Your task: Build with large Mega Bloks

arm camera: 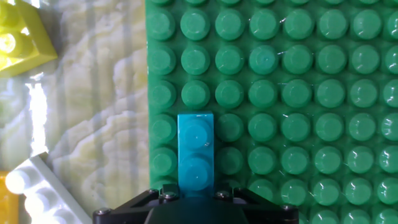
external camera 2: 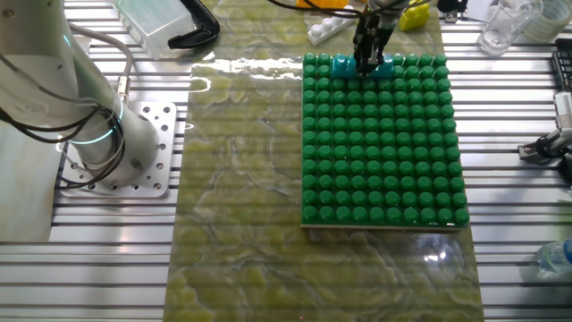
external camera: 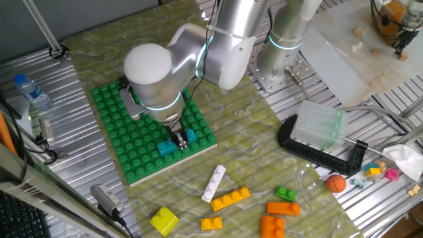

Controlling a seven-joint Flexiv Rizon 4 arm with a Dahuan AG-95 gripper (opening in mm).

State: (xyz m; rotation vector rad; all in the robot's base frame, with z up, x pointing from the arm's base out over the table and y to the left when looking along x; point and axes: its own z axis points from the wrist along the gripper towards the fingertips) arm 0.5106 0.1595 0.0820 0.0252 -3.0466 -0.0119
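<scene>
Gripper sits low at the near edge of the hand view, jaws closed on the middle of the teal brick. The brick lies on the plate, in its 2nd stud column from the left edge there, w/ two studs showing ahead of the fingers. From one fixed view the same brick is near the plate's front edge, close to its right corner.

Step in hand, as I read it: seating the teal brick. To do it well:
- keep it square to the stud rows, no twist
- press straight down, wrist vertical, so both ends go down evenly
- check it sits flush before letting go; can't tell yet whether it's fully down
- open just enough to clear, then lift straight up so it isn't dragged off

Count, L to R in one fixed view:
- plate: 1
- teal brick: 1, in the jaws
- yellow brick: 1, loose on the mat
- white brick: 1
- orange bricks: 4, one long, the rest shorter
- green brick: 1
- ball: 1, off to the right, not for building
</scene>
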